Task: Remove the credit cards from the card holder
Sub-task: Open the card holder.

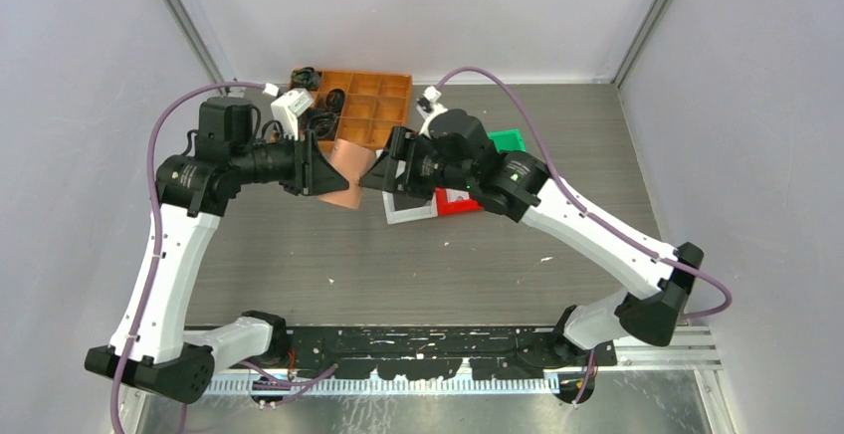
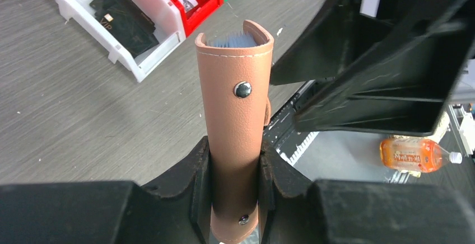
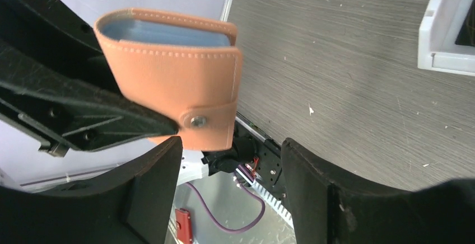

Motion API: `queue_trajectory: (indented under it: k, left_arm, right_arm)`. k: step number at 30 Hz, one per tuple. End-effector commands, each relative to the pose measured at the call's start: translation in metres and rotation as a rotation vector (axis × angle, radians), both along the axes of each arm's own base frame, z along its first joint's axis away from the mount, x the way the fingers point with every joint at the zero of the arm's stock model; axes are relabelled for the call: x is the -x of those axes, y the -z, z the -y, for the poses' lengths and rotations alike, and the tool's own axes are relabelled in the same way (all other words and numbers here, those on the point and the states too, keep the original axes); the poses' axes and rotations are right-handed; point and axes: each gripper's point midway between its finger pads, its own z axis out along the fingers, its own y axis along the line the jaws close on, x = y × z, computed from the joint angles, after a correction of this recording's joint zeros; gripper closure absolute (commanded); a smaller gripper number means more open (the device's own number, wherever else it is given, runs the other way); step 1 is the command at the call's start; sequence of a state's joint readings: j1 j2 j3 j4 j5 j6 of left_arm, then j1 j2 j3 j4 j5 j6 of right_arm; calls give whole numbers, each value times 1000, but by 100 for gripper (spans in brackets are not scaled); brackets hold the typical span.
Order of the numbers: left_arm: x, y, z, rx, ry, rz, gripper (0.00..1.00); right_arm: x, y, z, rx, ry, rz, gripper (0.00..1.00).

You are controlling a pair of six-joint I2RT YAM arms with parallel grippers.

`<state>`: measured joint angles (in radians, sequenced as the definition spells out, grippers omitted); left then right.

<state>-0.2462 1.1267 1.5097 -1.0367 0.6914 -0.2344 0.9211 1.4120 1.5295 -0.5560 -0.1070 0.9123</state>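
My left gripper [image 2: 235, 182] is shut on the salmon-pink card holder [image 2: 235, 115] and holds it in the air above the table. The holder is closed, its snap tab fastened, and bluish plastic sleeves [image 2: 232, 41] show at its open end. It also shows in the right wrist view [image 3: 176, 87] and in the top view [image 1: 350, 170]. My right gripper [image 3: 232, 171] is open, its fingers either side of the holder's tab corner without touching it. A dark card [image 2: 124, 20] lies in the white bin. No card shows loose in the holder.
A white bin [image 2: 140, 59], a red bin [image 2: 196, 9] and a green bin [image 1: 508, 141] sit near the right arm. An orange compartment tray [image 1: 373, 106] stands at the back. A drink bottle [image 2: 417, 154] lies off the table's near edge.
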Motion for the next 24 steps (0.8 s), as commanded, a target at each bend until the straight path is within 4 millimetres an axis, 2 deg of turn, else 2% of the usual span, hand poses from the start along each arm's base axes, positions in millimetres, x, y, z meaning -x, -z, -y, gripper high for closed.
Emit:
queue_trajectory:
  k: [1, 6, 12, 18, 24]
  left_arm:
    - [13, -24, 6, 64, 86, 124, 100]
    - [20, -17, 2, 29, 107, 172, 100]
    - [17, -21, -1, 25, 88, 232, 100]
    - [13, -25, -1, 29, 74, 251, 100]
    - [17, -30, 1, 42, 93, 272, 100]
  right_arm:
    - [6, -36, -7, -59, -46, 58, 32]
    - [9, -42, -15, -79, -78, 47, 33]
    - [17, -34, -31, -74, -127, 13, 35]
    - [20, -26, -40, -55, -139, -13, 42]
    - [13, -28, -36, -42, -94, 2, 53]
